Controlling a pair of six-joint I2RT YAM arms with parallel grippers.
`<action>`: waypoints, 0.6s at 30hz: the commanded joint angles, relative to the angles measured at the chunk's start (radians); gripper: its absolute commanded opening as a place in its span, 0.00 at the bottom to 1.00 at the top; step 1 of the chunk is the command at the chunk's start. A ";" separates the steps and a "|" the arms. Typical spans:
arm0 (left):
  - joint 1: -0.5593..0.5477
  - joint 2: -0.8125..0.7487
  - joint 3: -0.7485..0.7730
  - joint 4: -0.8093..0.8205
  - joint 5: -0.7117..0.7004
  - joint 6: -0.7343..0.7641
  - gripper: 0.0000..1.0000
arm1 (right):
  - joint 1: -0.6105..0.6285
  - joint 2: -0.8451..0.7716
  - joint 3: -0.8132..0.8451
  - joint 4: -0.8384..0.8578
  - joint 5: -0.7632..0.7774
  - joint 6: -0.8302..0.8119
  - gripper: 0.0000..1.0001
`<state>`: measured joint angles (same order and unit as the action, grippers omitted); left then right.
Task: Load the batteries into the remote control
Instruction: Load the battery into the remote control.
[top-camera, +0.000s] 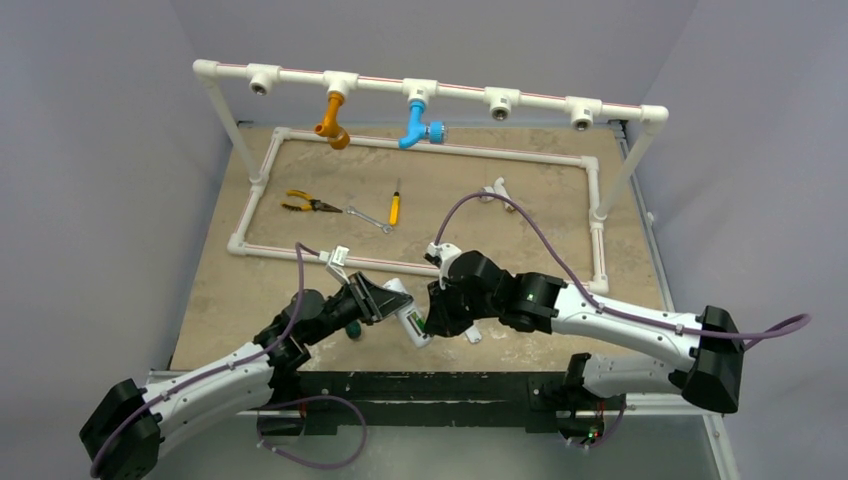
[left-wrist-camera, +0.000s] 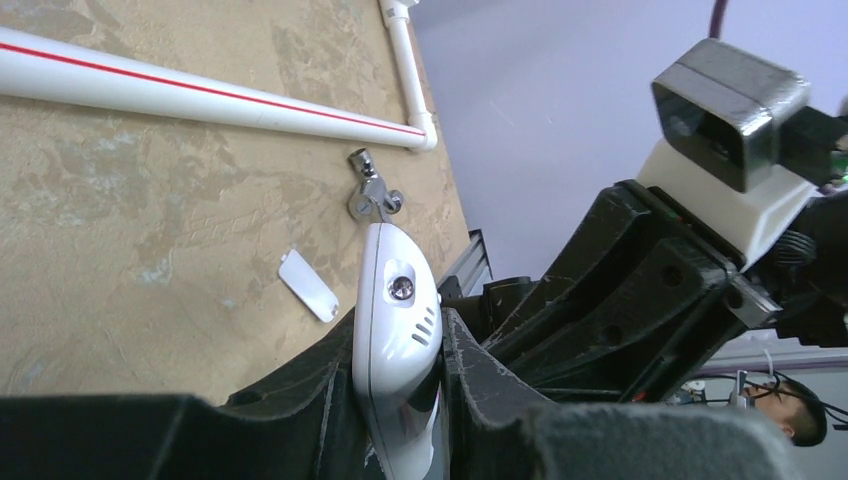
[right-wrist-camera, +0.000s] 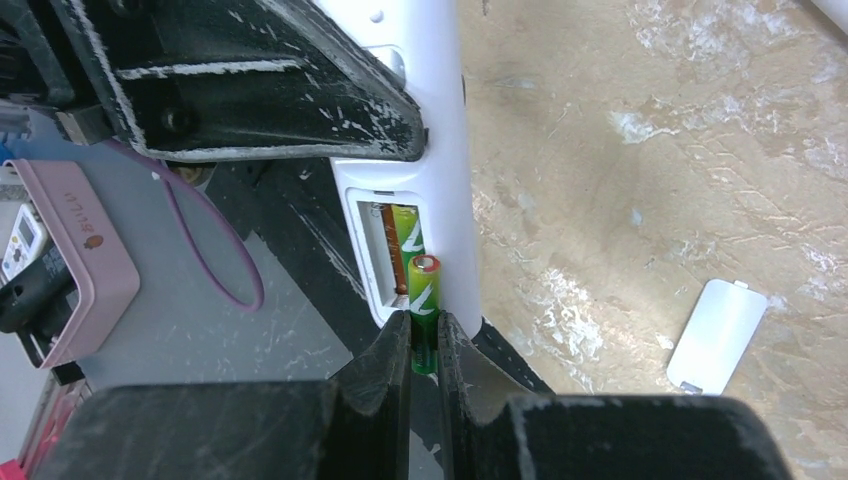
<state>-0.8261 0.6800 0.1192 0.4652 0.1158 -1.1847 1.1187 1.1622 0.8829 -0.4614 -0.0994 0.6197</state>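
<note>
Roughly halfway: the left gripper (left-wrist-camera: 398, 335) clamps the remote control (right-wrist-camera: 445, 120) above the bench (top-camera: 240, 290), 1 battery (right-wrist-camera: 405, 228) sits in the recess, the right gripper (right-wrist-camera: 424, 335) pinches the 2nd battery (right-wrist-camera: 423, 290) at its mouth, unseated, and the cover plate (right-wrist-camera: 717, 335) lies off.

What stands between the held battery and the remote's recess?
Nothing visible does. The cover lies on the table, leaving the remote recess open. A seated battery fills part of it, and the held battery in the right gripper is at its edge.
</note>
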 joint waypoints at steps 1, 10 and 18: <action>-0.002 0.019 0.022 0.030 -0.010 -0.012 0.00 | 0.004 0.007 0.048 0.026 -0.005 -0.004 0.00; -0.002 0.043 0.023 0.050 -0.003 -0.016 0.00 | 0.004 0.029 0.058 0.032 -0.011 0.004 0.00; -0.002 0.046 0.020 0.065 -0.017 -0.020 0.00 | 0.004 0.047 0.050 0.069 -0.034 0.038 0.00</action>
<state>-0.8261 0.7284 0.1215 0.4557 0.1146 -1.1938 1.1191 1.2022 0.9035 -0.4419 -0.1051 0.6300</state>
